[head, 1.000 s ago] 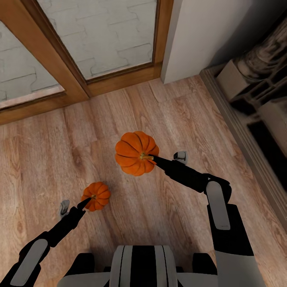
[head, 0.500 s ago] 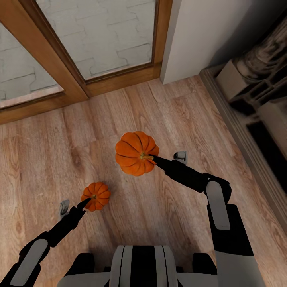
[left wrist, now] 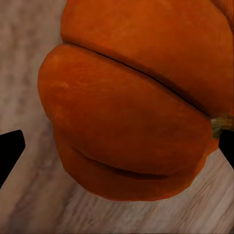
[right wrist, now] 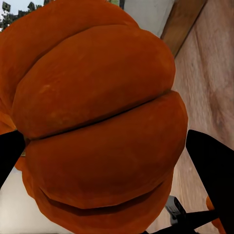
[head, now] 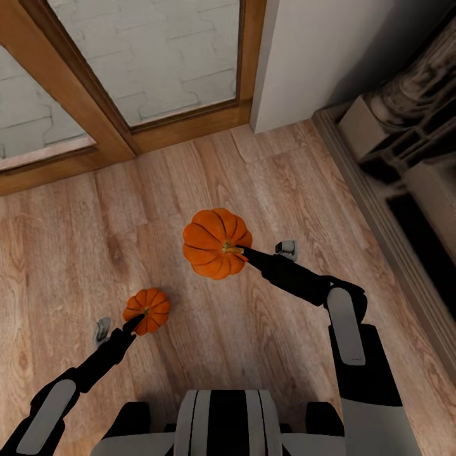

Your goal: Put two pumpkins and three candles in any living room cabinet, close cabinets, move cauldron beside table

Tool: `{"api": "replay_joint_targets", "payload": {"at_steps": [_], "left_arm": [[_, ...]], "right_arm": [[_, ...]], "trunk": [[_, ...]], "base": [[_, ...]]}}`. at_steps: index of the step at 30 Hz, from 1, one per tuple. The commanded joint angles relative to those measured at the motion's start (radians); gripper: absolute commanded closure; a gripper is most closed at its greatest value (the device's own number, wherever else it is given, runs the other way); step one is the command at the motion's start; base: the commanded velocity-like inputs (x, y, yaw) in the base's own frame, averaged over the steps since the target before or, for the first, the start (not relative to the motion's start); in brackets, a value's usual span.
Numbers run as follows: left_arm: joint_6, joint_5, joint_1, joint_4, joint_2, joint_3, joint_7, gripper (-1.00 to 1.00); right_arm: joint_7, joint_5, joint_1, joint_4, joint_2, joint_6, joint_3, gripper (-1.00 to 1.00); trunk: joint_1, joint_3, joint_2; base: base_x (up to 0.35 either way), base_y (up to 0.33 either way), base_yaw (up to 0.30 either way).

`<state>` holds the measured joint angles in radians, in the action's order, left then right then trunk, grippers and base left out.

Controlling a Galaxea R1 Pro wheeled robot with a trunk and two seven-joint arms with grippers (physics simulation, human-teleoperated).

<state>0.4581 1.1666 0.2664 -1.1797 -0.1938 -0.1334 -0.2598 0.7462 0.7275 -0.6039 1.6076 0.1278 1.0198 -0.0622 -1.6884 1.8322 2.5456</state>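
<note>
Above the wood floor (head: 76, 240), your right claw (head: 244, 252) is clamped on the larger-looking pumpkin (head: 216, 243), lifted near centre frame; your left claw (head: 134, 324) is open around the smaller-looking pumpkin (head: 147, 310) at 8 o'clock, not holding it. Both claws sit wide, fingers flanking the body in the wrist views. Likely light, rigid, smooth ribbed skin, may slip; grip across the ribs. Squat, no long axis; stems point toward the claws.
</note>
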Motion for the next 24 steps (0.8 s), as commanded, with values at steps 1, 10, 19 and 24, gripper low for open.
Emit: {"api": "replay_joint_targets", "payload": {"at_steps": [1, 10, 19, 24], "left_arm": [[0.008, 0.007, 0.000, 0.000, 0.000, -0.002, -0.001, -1.00], [0.008, 0.005, 0.000, 0.000, 0.000, -0.002, -0.001, -1.00], [0.008, 0.004, 0.000, 0.000, 0.000, -0.002, -0.001, 1.00], [0.008, 0.004, 0.000, -0.001, 0.000, -0.002, -0.002, 1.00]], "right_arm": [[0.007, -0.003, -0.001, 0.000, 0.001, 0.005, -0.002, 1.00], [0.007, -0.003, -0.001, 0.000, 0.001, 0.005, -0.001, 1.00], [0.007, -0.004, -0.001, 0.000, 0.001, 0.005, 0.005, 1.00], [0.007, -0.005, -0.001, 0.000, 0.002, 0.005, 0.011, 1.00]], "trunk": [[0.000, 0.000, 0.000], [0.000, 0.000, 0.000], [0.000, 0.000, 0.000], [0.000, 0.000, 0.000]], "base": [[0.000, -0.003, 0.000], [0.000, -0.017, 0.000], [0.000, -0.001, 0.000], [0.000, 0.000, 0.000]]}}
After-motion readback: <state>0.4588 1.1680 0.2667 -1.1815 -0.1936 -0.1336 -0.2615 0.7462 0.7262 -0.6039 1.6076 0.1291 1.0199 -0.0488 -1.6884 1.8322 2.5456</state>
